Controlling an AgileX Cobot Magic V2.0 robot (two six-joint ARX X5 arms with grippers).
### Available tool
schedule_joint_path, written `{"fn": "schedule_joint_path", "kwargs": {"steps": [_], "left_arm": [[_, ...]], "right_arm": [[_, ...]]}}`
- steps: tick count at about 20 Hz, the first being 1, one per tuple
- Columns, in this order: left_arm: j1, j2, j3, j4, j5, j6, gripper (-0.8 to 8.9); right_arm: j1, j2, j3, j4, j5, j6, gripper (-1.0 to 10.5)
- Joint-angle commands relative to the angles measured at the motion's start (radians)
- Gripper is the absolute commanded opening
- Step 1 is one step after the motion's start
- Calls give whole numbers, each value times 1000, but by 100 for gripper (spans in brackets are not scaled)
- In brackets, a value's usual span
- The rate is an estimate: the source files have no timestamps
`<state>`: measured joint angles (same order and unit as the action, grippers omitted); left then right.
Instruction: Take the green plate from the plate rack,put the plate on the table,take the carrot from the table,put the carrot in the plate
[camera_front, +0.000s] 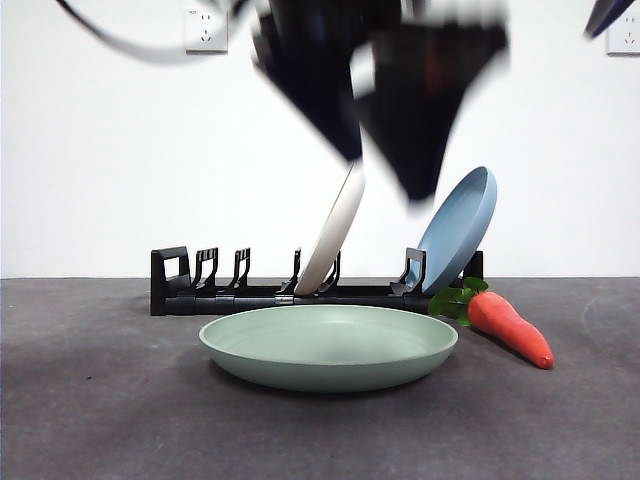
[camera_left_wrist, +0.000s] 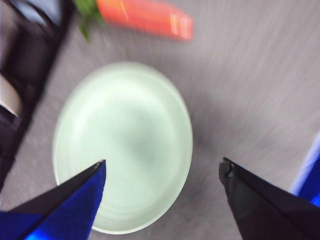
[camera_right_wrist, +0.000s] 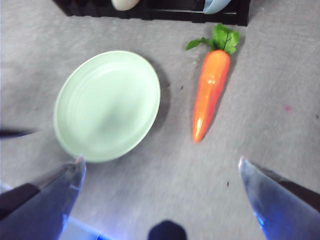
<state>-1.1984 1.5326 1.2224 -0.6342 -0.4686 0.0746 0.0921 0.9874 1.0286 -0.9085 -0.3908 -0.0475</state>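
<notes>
Lab-like setup: bare white wall (camera_front: 100, 150), wall sockets (camera_front: 205, 30)

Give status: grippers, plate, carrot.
Left gripper open above green plate; right gripper open, empty, over table. Plate flat on table, out of plate rack. Carrot beside plate, untouched. Nothing blocking.
</notes>
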Motion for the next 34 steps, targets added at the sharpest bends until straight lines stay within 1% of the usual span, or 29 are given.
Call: {"fn": "schedule_joint_path", "kwargs": {"steps": [1, 3, 6, 9, 11, 13, 15, 17, 19, 20, 22, 24, 25, 26, 29, 31, 33, 34], "left_arm": [[-13, -129, -3, 1, 61, -95, 383], [-13, -234, -3, 2, 119, -146, 382], [-13, -359, -3, 5, 135, -180, 382], [-13, -442, -3, 3, 135, -189, 382], [-13, -473, -3, -1, 136, -208, 382], [-13, -491, -3, -19, 137, -211, 382], [-13, -496, -3, -51, 136, -217, 382], [-13, -496, -3, -86, 137, -236, 382], [-13, -496, -3, -104, 134, -237, 382], [-13, -496, -3, -103, 132, -237, 382], [-13, -496, -3, -101, 130, -236, 382], [-13, -496, -3, -101, 130, -236, 382], [-13, -496, -3, -101, 130, -235, 382], [-13, -496, -3, -101, 129, -232, 382], [-13, -496, -3, -105, 105, -231, 382], [-13, -496, -3, -130, 73, -231, 382], [-13, -496, -3, -152, 26, -231, 382], [-12, -496, -3, -153, 13, -231, 382]], "right_arm": [[5, 96, 3, 68, -1, 13, 626], [22, 196, 3, 147, 0, 26, 626], [58, 347, 3, 299, 15, 47, 623], [112, 490, 3, 422, 126, 50, 621], [135, 573, 3, 491, 161, 50, 621], [155, 651, 3, 569, 192, 50, 576], [167, 717, 3, 643, 247, 50, 533], [172, 762, 3, 686, 294, 55, 533], [173, 800, 3, 715, 296, 58, 530], [173, 813, 3, 721, 298, 58, 513], [174, 829, 3, 728, 317, 58, 341], [177, 830, 3, 731, 319, 58, 205], [177, 829, 3, 731, 319, 58, 111], [177, 829, 3, 730, 318, 58, -20], [186, 811, 3, 720, 319, 58, -12], [208, 739, 3, 699, 319, 58, -12], [270, 637, 3, 703, 312, 81, -12], [314, 600, 3, 717, 313, 81, -13]]}}
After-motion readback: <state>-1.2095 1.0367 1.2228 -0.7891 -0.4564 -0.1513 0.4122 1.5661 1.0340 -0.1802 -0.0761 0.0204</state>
